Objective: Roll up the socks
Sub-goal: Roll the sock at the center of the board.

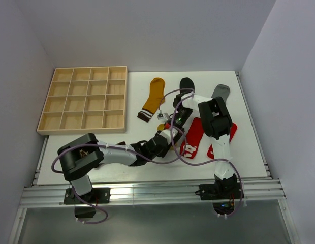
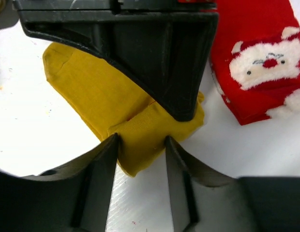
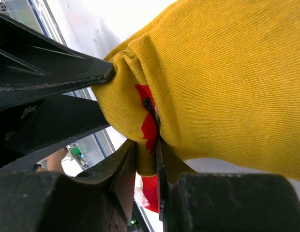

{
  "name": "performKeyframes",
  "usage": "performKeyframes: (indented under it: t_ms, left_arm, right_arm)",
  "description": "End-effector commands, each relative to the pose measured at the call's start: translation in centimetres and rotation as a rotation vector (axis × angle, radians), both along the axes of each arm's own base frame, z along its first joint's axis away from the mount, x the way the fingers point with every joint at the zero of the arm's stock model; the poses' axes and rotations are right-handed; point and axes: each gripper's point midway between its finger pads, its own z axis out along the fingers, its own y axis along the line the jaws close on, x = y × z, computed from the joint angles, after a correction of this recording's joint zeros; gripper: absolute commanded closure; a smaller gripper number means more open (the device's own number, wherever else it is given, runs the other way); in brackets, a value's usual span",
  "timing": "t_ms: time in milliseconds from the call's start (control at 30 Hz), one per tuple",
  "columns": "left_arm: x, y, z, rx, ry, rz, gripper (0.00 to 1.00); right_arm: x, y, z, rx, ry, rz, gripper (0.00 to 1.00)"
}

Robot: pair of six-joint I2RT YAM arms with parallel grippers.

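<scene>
Where the two arms meet just left of the Santa sock (image 2: 266,63), a yellow sock (image 2: 87,87) is spread on the table (image 1: 249,160), with one end folded over on itself. The fold is taken between the fingers of the left gripper (image 2: 140,142), whose jaws are still closing toward its two sides. From the opposite side the same fold is pinched by the right gripper (image 3: 146,142), its jaws pressed nearly together on a doubled edge of fabric. In the left wrist view its black body is seen lying over the sock's middle. A red sliver is seen in the crease in the right wrist view; what it is cannot be told.

A second red sock (image 1: 231,131) is laid just right of the Santa sock and is partly covered by the right arm. Beyond the Santa sock, a cuffed sock (image 1: 153,99), a black sock (image 1: 186,84) and a grey sock (image 1: 221,91) are laid side by side without touching; the black one is partly hidden by the right arm. Well to the left of the Santa sock, and farther back, a wooden tray (image 1: 79,130) is set.
</scene>
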Motion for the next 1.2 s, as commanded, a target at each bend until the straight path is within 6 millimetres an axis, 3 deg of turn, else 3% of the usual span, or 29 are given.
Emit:
performKeyframes:
  t_ms: [0,167,200,267,300,367,500,533,767,967,1067,1167]
  left_arm:
    - [0.6,-0.7,1.1,-0.119,0.055,0.013,0.54]
    - [0.3,-0.7,0.1,-0.165,0.197,-0.017,0.71]
    - [-0.3,-1.0,-0.2,-0.178,0.241,-0.034,0.79]
    - [-0.5,-1.0,-0.9,-0.181,0.308,-0.044,0.85]
    - [-0.7,-1.0,-1.1,-0.187,0.343,-0.043,0.94]
    - [-1.2,-1.1,-1.4,-0.192,0.401,-0.062,0.99]
    - [-2.3,-0.7,-2.3,-0.157,0.522,-0.044,1.00]
    - [-2.6,-0.6,-2.4,-0.157,0.549,-0.048,1.00]
    - [-3.6,0.5,-1.4,-0.186,0.751,-0.031,1.00]
    - [-3.7,2.1,-2.0,-0.211,0.907,0.004,1.00]
    - [-3.8,3.1,-2.9,-0.225,1.005,0.038,1.00]
    - [-3.8,3.3,-3.2,-0.218,1.071,0.051,1.00]
  right_arm:
    - [1.8,-1.2,-2.0,-0.069,-0.075,0.028,0.81]
    - [2.3,-1.2,-2.1,-0.075,-0.107,0.018,0.77]
    - [2.0,-1.3,-2.2,-0.080,-0.108,0.015,0.72]
    - [2.9,-1.1,-1.9,-0.074,-0.170,-0.003,0.68]
    - [2.7,-1.2,-2.0,-0.081,-0.176,-0.010,0.63]
    - [3.8,-0.7,-1.4,-0.050,-0.256,-0.035,0.59]
    - [4.9,-0.6,0.2,0.000,-0.338,-0.129,0.52]
    - [5.9,-0.4,1.4,0.036,-0.402,-0.152,0.52]
    - [8.7,-2.8,6.1,0.159,-0.637,-0.309,0.49]
    - [7.1,-4.1,7.8,0.218,-0.881,-0.250,0.48]
    - [5.0,-4.7,7.4,0.247,-0.981,-0.166,0.46]
    - [3.2,-4.9,8.4,0.289,-1.108,-0.077,0.44]
